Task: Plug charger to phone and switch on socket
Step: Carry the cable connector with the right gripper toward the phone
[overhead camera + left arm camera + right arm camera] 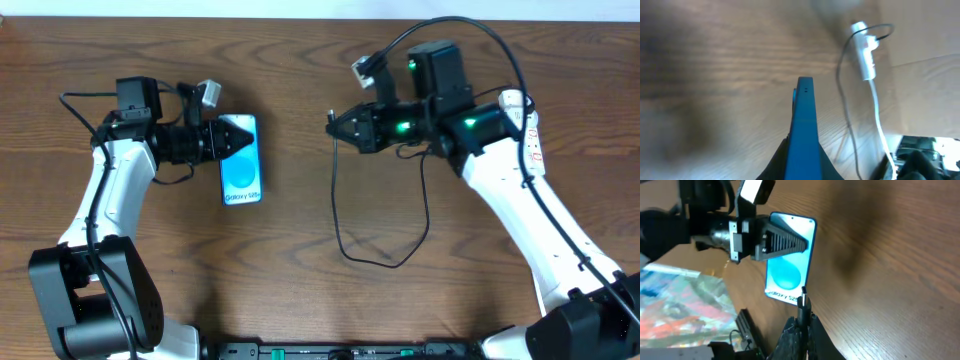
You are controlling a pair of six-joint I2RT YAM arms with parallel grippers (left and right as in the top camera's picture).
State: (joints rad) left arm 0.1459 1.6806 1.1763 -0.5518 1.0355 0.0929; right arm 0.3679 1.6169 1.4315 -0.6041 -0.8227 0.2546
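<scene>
Tightly, left gripper (240, 140) clamps phone (243, 180), right gripper (333, 123) charger (333, 190).

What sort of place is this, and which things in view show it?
Probably a robotics lab bench: the left arm holds a phone and the right arm holds a charger over a wooden table.

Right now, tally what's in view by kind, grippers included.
Phone: 1
Cable: 1
Power strip: 1
Grippers: 2 (left gripper, right gripper)
Total: 5
</scene>
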